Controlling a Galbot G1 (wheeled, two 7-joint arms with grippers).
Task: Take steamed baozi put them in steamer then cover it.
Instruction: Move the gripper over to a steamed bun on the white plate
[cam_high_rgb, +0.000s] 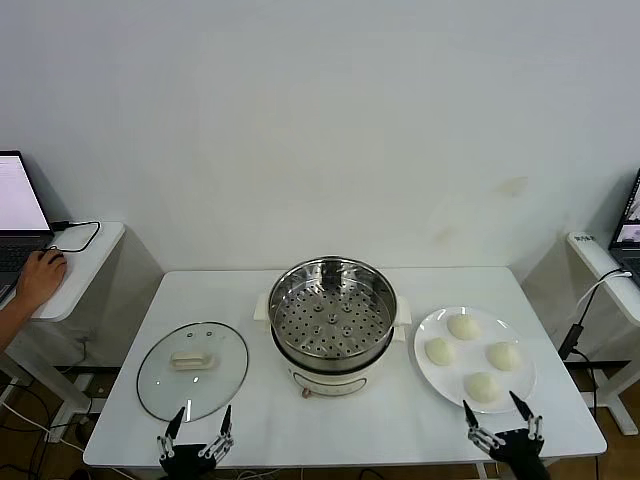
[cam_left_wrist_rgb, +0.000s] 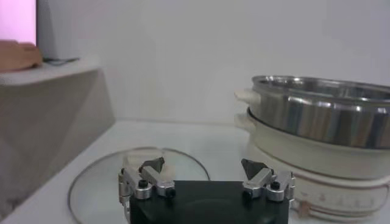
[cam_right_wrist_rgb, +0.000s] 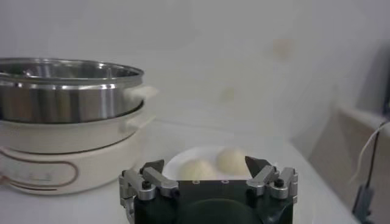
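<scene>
**Fingers spread, nothing gripped yet**

Fingers (cam_high_rgb: 181, 421) spread wide on left gripper (cam_high_rgb: 197, 430), poised at near edge of white tabletop (cam_high_rgb: 400, 420) just beside round clear glass cover (cam_high_rgb: 192, 368) lying flat with cream oblong handle up. Right gripper (cam_high_rgb: 502, 415) likewise splayed, held well above near edge, just short of flat white round plate (cam_high_rgb: 432, 376) carrying four small cream-white steamed baozi (cam_high_rgb: 463, 326). Shiny stainless-steel steamer (cam_high_rgb: 332, 310) on cream base between them, basket bare.

Buns probably light, soft, easily dented: best pinched gently across the dome's sides. Cover likely heavier, slick, breakable: best taken by its central handle, never the rim.
</scene>
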